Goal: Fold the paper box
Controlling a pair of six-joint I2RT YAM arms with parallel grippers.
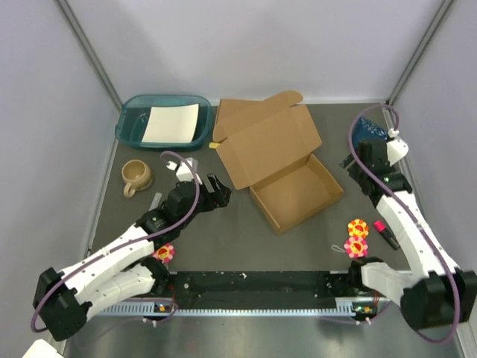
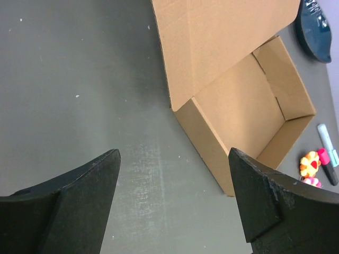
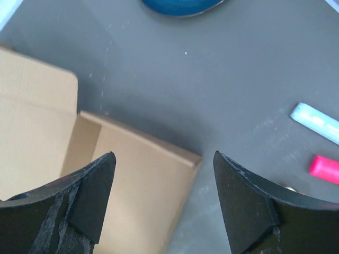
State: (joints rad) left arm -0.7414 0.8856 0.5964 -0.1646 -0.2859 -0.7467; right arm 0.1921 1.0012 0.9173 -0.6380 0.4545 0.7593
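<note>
The paper box (image 1: 287, 168) is brown cardboard in the middle of the table. Its shallow tray part (image 1: 297, 194) stands formed with four walls up, and its lid panel (image 1: 262, 138) lies open toward the back with loose flaps. My left gripper (image 1: 219, 192) is open and empty, left of the box, apart from it; the box shows in the left wrist view (image 2: 243, 100). My right gripper (image 1: 352, 170) is open and empty just right of the box's right corner; the right wrist view shows that corner (image 3: 132, 174) between and below the fingers.
A teal tray (image 1: 133, 127) holding a white paper sheet (image 1: 171, 123) stands at the back left. A tan mug (image 1: 136, 176) sits below it. A dark blue object (image 1: 369, 134) lies back right. Flower toys (image 1: 357, 237) and a pink-capped marker (image 1: 385, 233) lie front right.
</note>
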